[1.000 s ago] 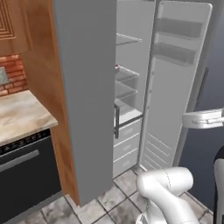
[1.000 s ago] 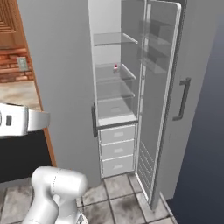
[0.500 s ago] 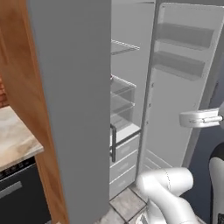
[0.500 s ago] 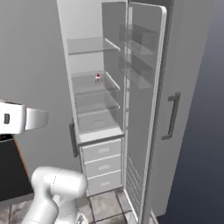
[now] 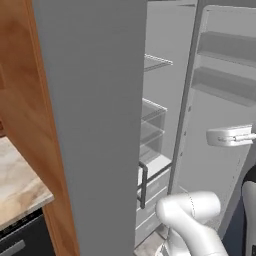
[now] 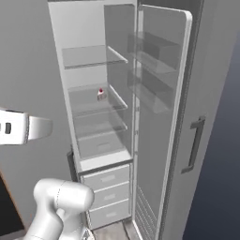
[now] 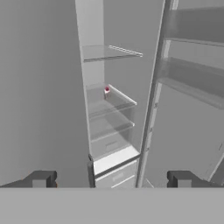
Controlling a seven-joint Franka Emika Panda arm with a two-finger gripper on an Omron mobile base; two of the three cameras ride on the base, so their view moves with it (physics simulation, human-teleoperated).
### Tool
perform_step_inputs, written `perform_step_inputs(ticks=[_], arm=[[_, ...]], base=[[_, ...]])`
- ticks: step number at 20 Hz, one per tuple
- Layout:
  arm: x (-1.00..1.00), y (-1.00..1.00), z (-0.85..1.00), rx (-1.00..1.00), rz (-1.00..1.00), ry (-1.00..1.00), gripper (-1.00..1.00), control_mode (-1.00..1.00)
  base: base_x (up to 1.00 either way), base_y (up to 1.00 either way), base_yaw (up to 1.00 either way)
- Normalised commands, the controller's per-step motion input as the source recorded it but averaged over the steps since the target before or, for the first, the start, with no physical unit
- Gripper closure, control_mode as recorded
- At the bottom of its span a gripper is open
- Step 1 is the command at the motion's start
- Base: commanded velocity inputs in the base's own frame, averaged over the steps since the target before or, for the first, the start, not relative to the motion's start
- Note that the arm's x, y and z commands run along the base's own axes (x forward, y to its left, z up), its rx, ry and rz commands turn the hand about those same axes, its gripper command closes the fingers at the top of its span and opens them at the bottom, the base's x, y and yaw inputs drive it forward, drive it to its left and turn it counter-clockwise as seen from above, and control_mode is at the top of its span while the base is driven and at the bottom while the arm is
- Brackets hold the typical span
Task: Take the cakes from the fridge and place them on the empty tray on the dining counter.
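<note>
The tall plain grey two-door fridge (image 6: pixel 140 117) stands with its right door swung open, clear glass shelves (image 6: pixel 91 56) exposed. In the right base view, the small white wedge cake with a red top (image 6: pixel 100 94) sits on the second glass shelf, toward the back. The hand view shows the same cake (image 7: pixel 106 91) as a small white-and-red speck on that shelf. In the left base view the closed grey door hides the cake; a beige marble worktop (image 5: pixel 17 187) over a black oven (image 5: pixel 22 240) appears at lower left. The gripper (image 7: pixel 111 179) has its fingers spread wide apart, holding nothing, well short of the shelves.
</note>
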Motion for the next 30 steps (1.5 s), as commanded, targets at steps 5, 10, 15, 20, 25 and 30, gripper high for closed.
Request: perform_step_inputs(ticks=[5,10,15,20,25,30], arm=[[0.0,0.0,0.0,0.0,0.0,0.0,-1.0,1.0],[0.0,0.0,0.0,0.0,0.0,0.0,-1.0,1.0],[0.0,0.0,0.0,0.0,0.0,0.0,-1.0,1.0],[0.0,0.0,0.0,0.0,0.0,0.0,-1.0,1.0],[0.0,0.0,0.0,0.0,0.0,0.0,-1.0,1.0],[0.0,0.0,0.0,0.0,0.0,0.0,-1.0,1.0]], base=[[0.6,-0.2,0.0],[0.48,-0.41,0.0],[0.57,-0.18,0.0],[0.71,-0.11,0.0],[0.48,0.0,0.14],[0.4,0.0,0.37]])
